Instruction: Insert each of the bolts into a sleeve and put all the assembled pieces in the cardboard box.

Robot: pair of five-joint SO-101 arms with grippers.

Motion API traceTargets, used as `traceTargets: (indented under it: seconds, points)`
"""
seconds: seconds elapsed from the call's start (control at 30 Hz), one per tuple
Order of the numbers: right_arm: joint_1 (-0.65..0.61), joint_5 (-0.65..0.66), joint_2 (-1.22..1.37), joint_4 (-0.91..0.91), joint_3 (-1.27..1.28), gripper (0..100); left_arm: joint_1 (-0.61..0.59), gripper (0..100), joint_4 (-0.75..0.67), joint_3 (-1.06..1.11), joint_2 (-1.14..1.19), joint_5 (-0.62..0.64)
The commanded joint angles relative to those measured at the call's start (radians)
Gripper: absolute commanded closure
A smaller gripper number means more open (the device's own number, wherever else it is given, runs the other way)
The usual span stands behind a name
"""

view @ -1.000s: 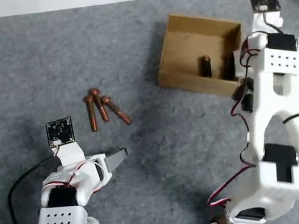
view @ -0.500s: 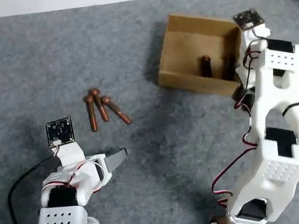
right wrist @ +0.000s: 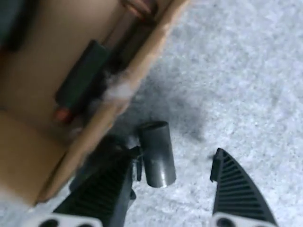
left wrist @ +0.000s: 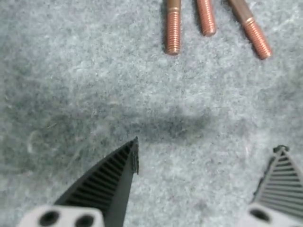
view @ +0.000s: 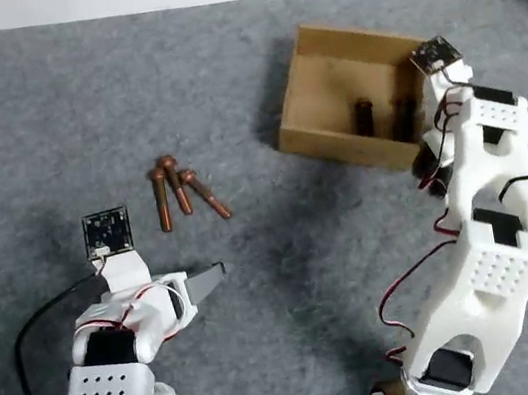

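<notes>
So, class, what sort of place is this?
Probably a tabletop robot practice bench: a grey felt-like mat, the white left arm and right arm, loose copper bolts and a cardboard box for sorting.

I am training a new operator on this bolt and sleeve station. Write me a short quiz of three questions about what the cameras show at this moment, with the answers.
1. True or false: the three copper threaded bolts lie on the grey carpet, outside the brown cardboard box.
2. The dark grey cylindrical sleeve in the right wrist view lies: A) inside the box; B) on the carpet beside the box wall, between the fingers of the right gripper; C) over a bolt.
3. Is the left gripper open or shut?
Key: 1 true; 2 B; 3 open.
</notes>
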Motion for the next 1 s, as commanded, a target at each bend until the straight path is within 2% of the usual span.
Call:
traceTargets:
  seconds: [0.0, 0.33, 0.4, 0.5, 0.67, 0.83, 0.97]
  points:
    - [0.005, 0.015, -0.002, -0.021, -0.036, 77.1, -0.005, 61, -0.023, -0.004, -0.001, -0.015]
    - [-0.027, 0.012, 0.002, -0.021, -0.028, 77.8, -0.005, 61, -0.023, -0.004, -0.001, -0.015]
    - [-0.036, 0.015, 0.002, -0.021, -0.028, 83.7, -0.005, 61, -0.023, -0.004, -0.001, -0.015]
    - [-0.039, 0.011, 0.002, -0.015, -0.025, 99.8, -0.005, 61, -0.020, -0.004, -0.001, -0.015]
    - [-0.038, 0.006, -0.001, 0.073, -0.024, 99.3, -0.005, 61, -0.018, -0.008, -0.001, -0.017]
    - [-0.036, -0.114, -0.010, 0.165, -0.028, 99.3, -0.012, 61, -0.014, -0.035, -0.001, -0.014]
    - [-0.033, -0.172, -0.021, 0.288, -0.033, 99.3, -0.012, 61, 0.120, -0.102, 0.001, -0.011]
